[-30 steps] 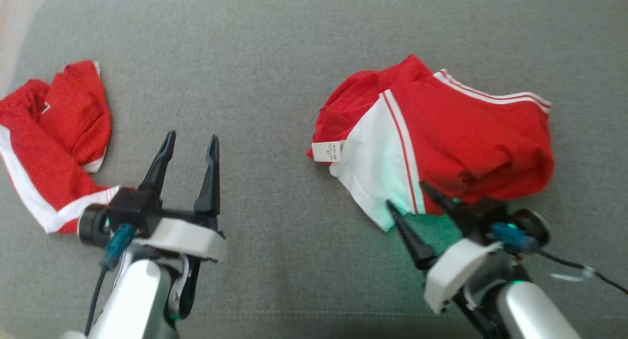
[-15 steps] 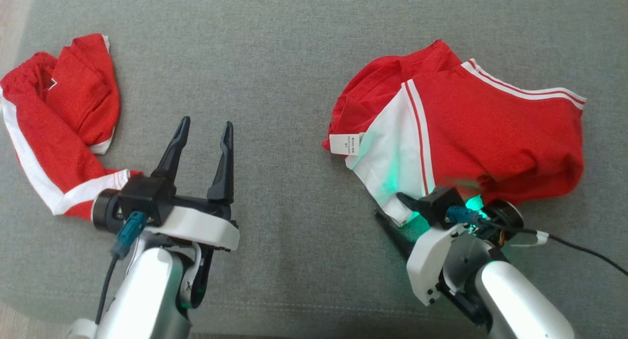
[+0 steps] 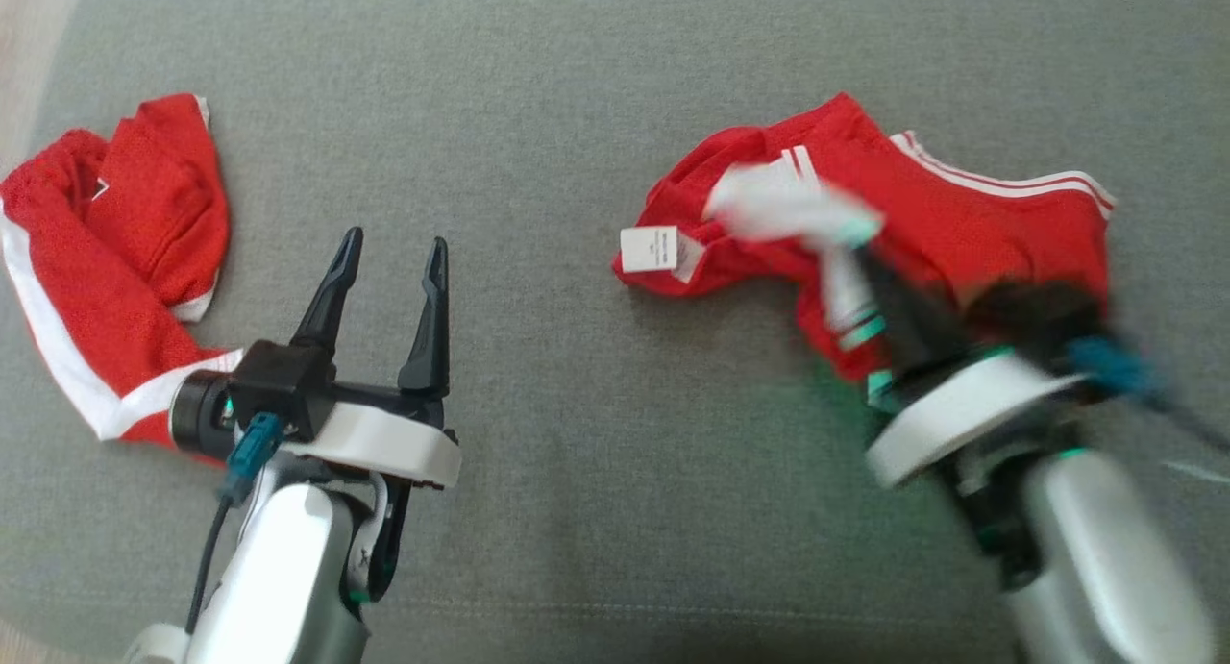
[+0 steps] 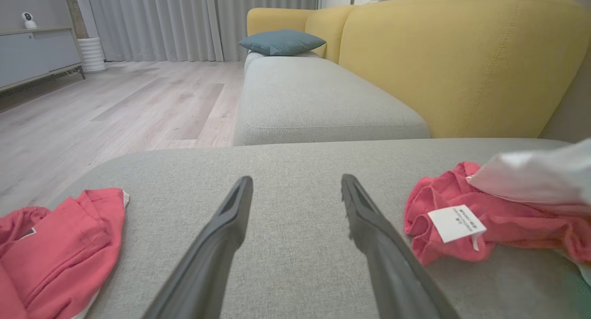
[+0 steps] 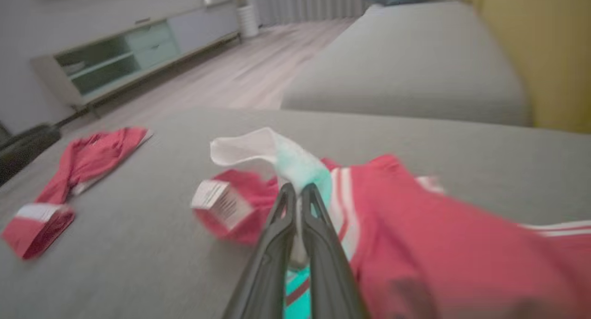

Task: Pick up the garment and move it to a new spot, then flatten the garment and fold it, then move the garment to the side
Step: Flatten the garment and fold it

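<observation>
Garment point(image 3: 971, 227) lying on grey cushion point(image 3: 577, 453), right half of head view, long axis left-to-right, label point(image 3: 649, 248) at left end. Right pincer point(image 5: 300, 189) clenched on white side panel point(image 5: 258, 148), panel raised above red body. Right arm much nearer. Left pincer point(image 3: 394, 243) released, held well apart, near second red garment point(image 3: 106, 251). Against frame half second earlier: panel, then flat on cushion, now lifted and drawn over red cloth; right arm blurred by motion.

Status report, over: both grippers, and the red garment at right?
Left gripper open, empty. Right gripper shut on garment, white panel raised. Second red garment lies far left, apart from it.
</observation>
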Robot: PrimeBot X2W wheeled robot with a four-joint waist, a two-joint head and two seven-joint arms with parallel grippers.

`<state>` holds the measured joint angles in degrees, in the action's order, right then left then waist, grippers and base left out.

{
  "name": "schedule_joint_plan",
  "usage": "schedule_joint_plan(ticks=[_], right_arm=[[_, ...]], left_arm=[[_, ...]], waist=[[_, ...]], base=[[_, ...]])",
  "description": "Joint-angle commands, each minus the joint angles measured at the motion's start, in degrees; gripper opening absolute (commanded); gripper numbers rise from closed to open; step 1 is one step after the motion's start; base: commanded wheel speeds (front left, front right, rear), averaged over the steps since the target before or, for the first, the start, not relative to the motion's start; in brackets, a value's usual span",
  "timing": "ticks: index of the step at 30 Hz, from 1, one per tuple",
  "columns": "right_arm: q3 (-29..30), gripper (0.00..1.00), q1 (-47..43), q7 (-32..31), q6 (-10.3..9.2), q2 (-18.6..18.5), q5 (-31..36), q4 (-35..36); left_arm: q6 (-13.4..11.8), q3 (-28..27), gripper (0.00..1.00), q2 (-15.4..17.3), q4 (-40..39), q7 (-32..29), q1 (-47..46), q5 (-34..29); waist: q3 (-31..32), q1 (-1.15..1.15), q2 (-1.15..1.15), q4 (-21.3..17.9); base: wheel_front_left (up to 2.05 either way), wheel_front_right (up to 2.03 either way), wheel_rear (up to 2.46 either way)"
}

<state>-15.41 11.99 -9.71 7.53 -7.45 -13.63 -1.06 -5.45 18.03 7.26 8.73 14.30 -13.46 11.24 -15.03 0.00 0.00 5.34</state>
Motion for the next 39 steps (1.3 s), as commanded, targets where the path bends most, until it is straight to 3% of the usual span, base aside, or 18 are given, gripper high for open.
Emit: schedule_joint_plan(ticks=[1, 10, 14, 15, 16, 17, 23, 26, 32, 39], right_arm=[[1.24, 0.00, -0.59, 0.83, -0.04, 0.45, -0.36, 2.61], [24.89, 0.00, -4.31, 2.85, -0.04, 3.82, -2.74, 4.37], [31.54, 0.00, -6.21, 2.66, -0.04, 4.42, -5.23, 1.39], [32.47, 0.27, -6.63, 2.51, -0.04, 4.47, -5.56, 0.38], [33.16, 0.74, -6.87, 2.41, -0.04, 4.51, -6.32, -0.65], [33.36, 1.00, -6.97, 2.70, -0.04, 4.53, -7.56, -1.48], [32.16, 1.00, -7.60, 8.50, -0.04, 4.56, -7.19, 0.25], [29.07, 1.00, -8.34, 11.20, -0.04, 4.44, -0.42, 5.50], [21.79, 1.00, -10.31, 9.81, -0.04, 3.62, 5.98, 11.43], [18.36, 1.00, -13.11, 7.99, -0.04, 4.05, 6.01, 13.15]], left_arm=[[0.36, -1.96, 1.00, 0.80, -1.79, 0.69, -1.88, -0.34], [0.78, -2.10, 1.00, 0.56, -1.91, 0.70, -1.13, -0.41], [0.88, -2.29, 1.00, 0.58, -1.94, 0.70, -1.03, -0.45], [0.89, -2.33, 1.00, 0.60, -1.94, 0.70, -0.99, -0.49], [0.91, -2.33, 1.00, 0.60, -1.92, 0.70, -0.93, -0.52], [0.93, -2.34, 1.00, 0.60, -1.88, 0.70, -0.88, -0.53], [0.92, -2.57, 1.00, 0.66, -1.69, 0.70, -0.45, -0.52], [0.72, -2.88, 1.00, 0.81, -1.79, 0.70, 0.26, -0.49], [0.29, -3.19, 1.00, 1.24, -2.05, 0.70, 1.62, -0.56], [-0.11, -3.01, 1.00, 1.51, -2.17, 0.70, 3.18, -0.49]], waist=[[0.27, 0.00, 0.00, -0.23], [1.10, 0.00, 0.00, -0.64], [1.08, 0.00, 0.00, -0.90], [1.09, 0.00, 0.00, -0.97], [1.12, 0.00, 0.00, -1.02], [1.15, 0.00, 0.00, -1.07], [1.72, 0.00, 0.00, -1.21], [2.53, 0.00, 0.00, -1.34], [4.10, 0.00, 0.00, -1.55], [5.65, 0.00, 0.00, -1.53]], base=[[0.00, 0.00, 0.00], [0.00, 0.00, 0.00], [0.00, 0.00, 0.00], [0.00, 0.00, 0.00], [0.00, 0.00, 0.00], [0.00, 0.00, 0.00], [0.00, 0.00, 0.00], [0.00, 0.00, 0.00], [0.00, 0.00, 0.00], [0.00, 0.00, 0.00]])
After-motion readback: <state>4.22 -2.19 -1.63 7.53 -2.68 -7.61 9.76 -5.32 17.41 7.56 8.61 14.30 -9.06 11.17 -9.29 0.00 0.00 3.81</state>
